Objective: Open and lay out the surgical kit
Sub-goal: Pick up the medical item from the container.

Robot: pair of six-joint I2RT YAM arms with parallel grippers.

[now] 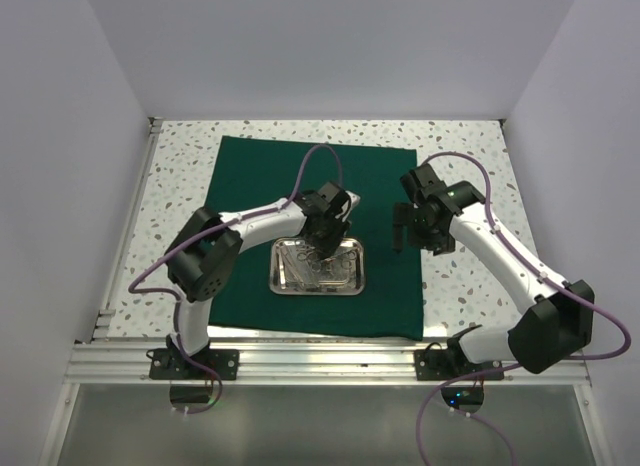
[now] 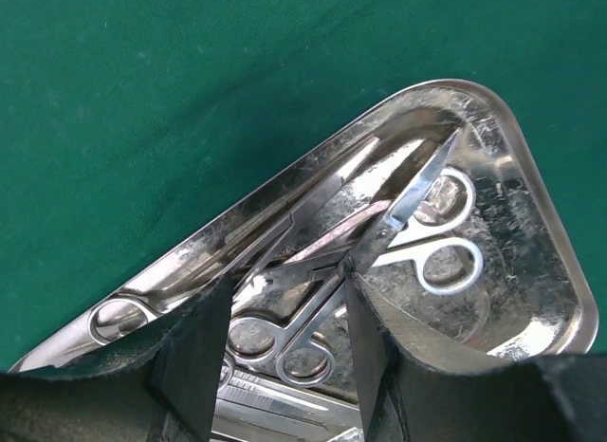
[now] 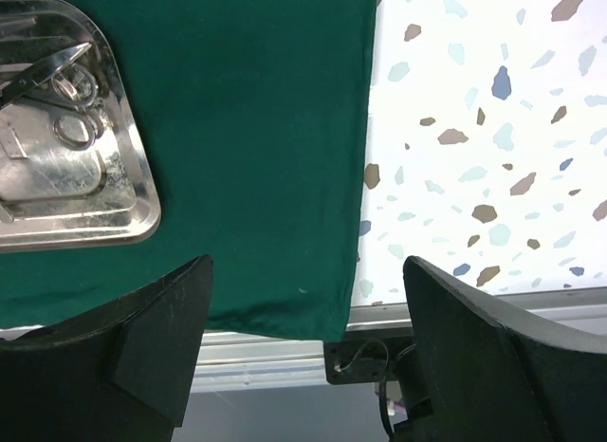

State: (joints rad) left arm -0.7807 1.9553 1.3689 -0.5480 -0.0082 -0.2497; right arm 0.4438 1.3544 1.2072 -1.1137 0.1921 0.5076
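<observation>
Steel tray (image 1: 352, 278) on green cloth (image 1: 260, 176), scissors (image 2: 417, 191) inside, left hand (image 2: 285, 300) spread over them, right hand (image 3: 308, 271) spread wide

Robot lab test cell: plain white walls (image 1: 330, 46), speckled terrazzo tabletop (image 1: 180, 176), aluminium rail frame (image 1: 320, 358).

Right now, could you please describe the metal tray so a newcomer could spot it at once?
A green cloth covers the middle of the speckled table. On its near half, below the left arm's fingers, lies the tray. It alone is a shiny steel rectangle with rounded corners, holding scissors.
</observation>
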